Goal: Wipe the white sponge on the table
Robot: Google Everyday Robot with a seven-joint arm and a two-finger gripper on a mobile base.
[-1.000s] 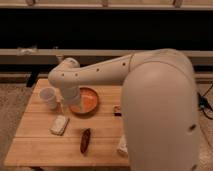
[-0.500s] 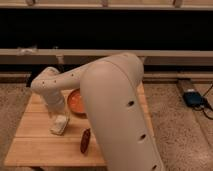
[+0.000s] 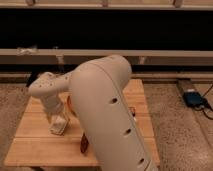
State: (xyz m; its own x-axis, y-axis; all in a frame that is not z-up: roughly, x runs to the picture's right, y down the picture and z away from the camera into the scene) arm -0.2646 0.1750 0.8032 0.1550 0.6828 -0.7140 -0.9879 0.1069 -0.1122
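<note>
Your tool (image 3: 55, 119) is down over the left part of the desk (image 3: 30, 147), pointing downward from the narrow end of the arm (image 3: 105, 100). It is right over the white sponge (image 3: 59, 130). The two pale shapes run together there, but the tool stands partly open. You cannot tell whether it has hold of the sponge, or whether it presses on it at all. The white sponge lies flat on the planks, left of the desk's middle and well in from the front and left edges.

Just right of the tool, an orange dish (image 3: 70, 104) shows only as a sliver, most of it hidden behind the arm. Nearer the front edge and further right, a dark reddish-brown oblong thing (image 3: 84, 144) lies on the desk, its right side cut off by the arm's shell. A small dark item (image 3: 132, 111) peeks out from behind the arm on the right side of the desk. You cannot tell what it is.

The arm's big cream shell fills the middle of your view. It rises from the lower right and bends over to the left, where it narrows toward the tool.

The desk stands on a speckled floor (image 3: 170, 130). On that floor, to the right, lies a blue box (image 3: 192, 98) with a dark cable beside it. Behind the desk a long pale ledge (image 3: 165, 56) runs across, under a dark band.
</note>
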